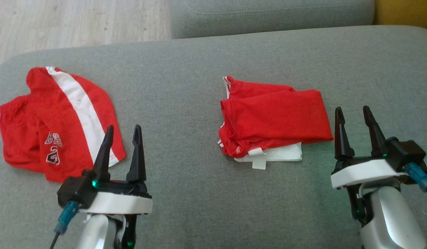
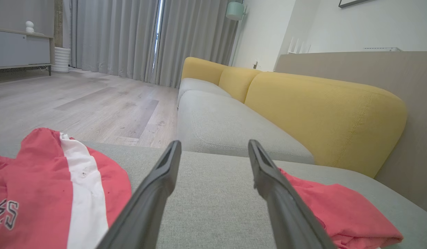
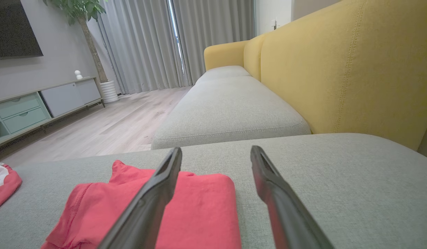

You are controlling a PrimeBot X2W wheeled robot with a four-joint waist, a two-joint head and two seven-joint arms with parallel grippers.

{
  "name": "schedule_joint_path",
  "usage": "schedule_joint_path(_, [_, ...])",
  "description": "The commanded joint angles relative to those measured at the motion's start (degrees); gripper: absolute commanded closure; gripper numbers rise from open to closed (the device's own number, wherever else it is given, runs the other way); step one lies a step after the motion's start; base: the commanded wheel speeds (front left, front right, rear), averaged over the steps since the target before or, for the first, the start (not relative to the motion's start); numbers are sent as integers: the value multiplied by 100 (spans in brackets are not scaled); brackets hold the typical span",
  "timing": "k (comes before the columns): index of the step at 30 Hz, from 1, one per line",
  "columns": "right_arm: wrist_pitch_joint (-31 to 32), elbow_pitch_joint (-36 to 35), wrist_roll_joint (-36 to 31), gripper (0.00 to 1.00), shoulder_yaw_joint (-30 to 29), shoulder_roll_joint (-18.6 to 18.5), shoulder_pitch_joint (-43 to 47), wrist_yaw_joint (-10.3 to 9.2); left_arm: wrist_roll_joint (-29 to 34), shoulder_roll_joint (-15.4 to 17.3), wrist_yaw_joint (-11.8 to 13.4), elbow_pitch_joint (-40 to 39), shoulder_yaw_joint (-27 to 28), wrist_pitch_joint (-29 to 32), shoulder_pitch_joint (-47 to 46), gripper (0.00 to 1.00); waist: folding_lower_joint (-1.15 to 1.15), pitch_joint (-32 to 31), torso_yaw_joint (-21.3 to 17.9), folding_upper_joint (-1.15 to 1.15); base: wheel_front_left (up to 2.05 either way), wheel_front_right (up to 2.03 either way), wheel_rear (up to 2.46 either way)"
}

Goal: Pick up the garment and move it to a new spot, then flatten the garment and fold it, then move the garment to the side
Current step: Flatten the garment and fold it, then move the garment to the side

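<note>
You have the left gripper point(image 1: 123, 127) and right gripper point(image 1: 352, 108) open and empty, flanking the folded red garment point(image 1: 275, 117) on the sofa point(image 1: 199, 207).

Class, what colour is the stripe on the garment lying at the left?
White: the stripe crosses a red garment, clearest in the head view.

We are finding bare grey cushion point(image 1: 179, 103) stretching between the striped shirt point(image 1: 61, 121) on our left and the folded shirt point(image 1: 274, 119) at centre; both are blocking low sweeps.
</note>
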Motion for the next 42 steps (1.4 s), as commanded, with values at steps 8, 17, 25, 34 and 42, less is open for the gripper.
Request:
schedule_joint_path(8, [244, 43, -149, 0, -107, 33, -386, -4, -96, 1, -32, -235, -8, -28, -360, 0, 0, 313, 143, 0, 0, 0, 0])
schedule_joint_path(17, [834, 1106, -44, 0, -625, 34, -1047, -4, -170, 0, -32, -233, -266, -28, -622, 0, 0, 750, 389, 0, 0, 0, 0])
schedule_joint_path(25, [993, 2251, 82, 0, -339, 34, -1517, -4, -209, 0, -32, -224, -347, -28, -784, 0, 0, 953, 530, 0, 0, 0, 0])
schedule_joint_path(34, [657, 2566, -393, 100, -39, 34, -1858, -4, -151, 0, -32, -235, -324, -28, -827, 0, 0, 913, 338, 0, 0, 0, 0])
schedule_joint_path(42, [709, 2266, -1000, 100, 85, -680, -2189, -4, -142, 0, -32, -332, -403, -28, -848, 0, 0, 828, 146, 0, 0, 0, 0])
